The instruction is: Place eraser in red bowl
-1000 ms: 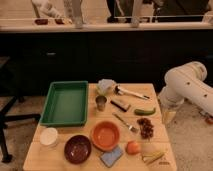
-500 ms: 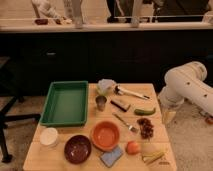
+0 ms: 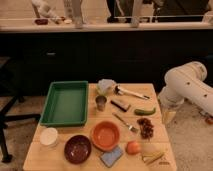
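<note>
On the light wooden table [image 3: 42, 159], front-centre: round orange-red bowl [image 3: 105, 135]. All positions below are relative to it.
- Small flat dark eraser [image 3: 120, 104] lies flat on the wood behind it and slightly right, well apart from the rim.
- Dull metal cup [image 3: 101, 103] stands straight behind, just left of the eraser.
- Green rectangular plastic tray [image 3: 65, 102] is behind-left.
- Dark maroon bowl [image 3: 77, 148] is front-left, almost touching. White round tub [image 3: 49, 137] is further left.
- Blue-grey square sponge [image 3: 111, 156] is just in front.
- Orange round fruit [image 3: 132, 147] is front-right and dark grape cluster [image 3: 146, 127] is right. Thin metal fork [image 3: 125, 122] lies between the grapes and the rear rim.
- Green curved pepper [image 3: 145, 111], white-handled brush [image 3: 131, 92] and pale crumpled bag [image 3: 105, 86] are further behind.
- Yellow pieces [image 3: 154, 157] are far front-right; can't tell what they are.

Room: dark cabinet front [image 3: 100, 55] behind the table, pale counter [image 3: 100, 26] on top, speckled floor [image 3: 192, 145].

Edges: gripper [image 3: 168, 116] hangs just off the right table edge, right of the bowl, beyond the grapes and near the pepper tip. Its fingers are spread and clear of every item. White arm [image 3: 187, 85] bulks above and behind it. Bare wood runs between tray and bowl and at the front-left corner. Open floor lies right of the table.
</note>
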`<state>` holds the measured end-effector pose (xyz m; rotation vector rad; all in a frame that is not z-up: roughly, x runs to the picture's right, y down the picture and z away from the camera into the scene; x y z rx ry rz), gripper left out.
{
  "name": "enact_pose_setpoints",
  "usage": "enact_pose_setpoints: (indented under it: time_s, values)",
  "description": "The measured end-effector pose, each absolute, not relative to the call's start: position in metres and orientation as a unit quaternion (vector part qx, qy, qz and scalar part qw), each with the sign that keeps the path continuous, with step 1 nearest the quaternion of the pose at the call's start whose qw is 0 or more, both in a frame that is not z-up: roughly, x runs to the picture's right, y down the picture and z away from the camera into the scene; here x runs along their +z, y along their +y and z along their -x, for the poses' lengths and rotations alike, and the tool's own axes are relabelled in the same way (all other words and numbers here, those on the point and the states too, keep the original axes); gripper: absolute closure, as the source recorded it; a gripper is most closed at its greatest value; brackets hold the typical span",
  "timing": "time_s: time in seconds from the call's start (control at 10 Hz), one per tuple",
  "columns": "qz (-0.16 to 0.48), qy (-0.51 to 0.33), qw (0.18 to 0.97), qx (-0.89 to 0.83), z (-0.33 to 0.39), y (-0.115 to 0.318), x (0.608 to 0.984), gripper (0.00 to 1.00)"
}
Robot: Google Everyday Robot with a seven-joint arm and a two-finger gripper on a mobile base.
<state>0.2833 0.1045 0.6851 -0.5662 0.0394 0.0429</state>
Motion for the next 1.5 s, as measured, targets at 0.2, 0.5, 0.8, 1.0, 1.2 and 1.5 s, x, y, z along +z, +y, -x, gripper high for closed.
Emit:
enact_pose_setpoints:
  time_s: [0.2,0.5,0.8,1.0,1.2,1.5]
  values:
    - [0.28,0.018,0.96,0.024,-0.283,0.104,0.685,0.2]
    - [0.288,-0.005,0.952,0.105,-0.286,0.1,0.69,0.2]
    - [0.288,-0.021,0.944,0.156,-0.282,0.094,0.693,0.2]
    - [0.282,-0.016,0.942,0.181,-0.273,0.092,0.696,0.2]
    - [0.276,-0.011,0.939,0.205,-0.262,0.093,0.702,0.2]
    - [0.269,-0.009,0.936,0.229,-0.246,0.091,0.716,0.2]
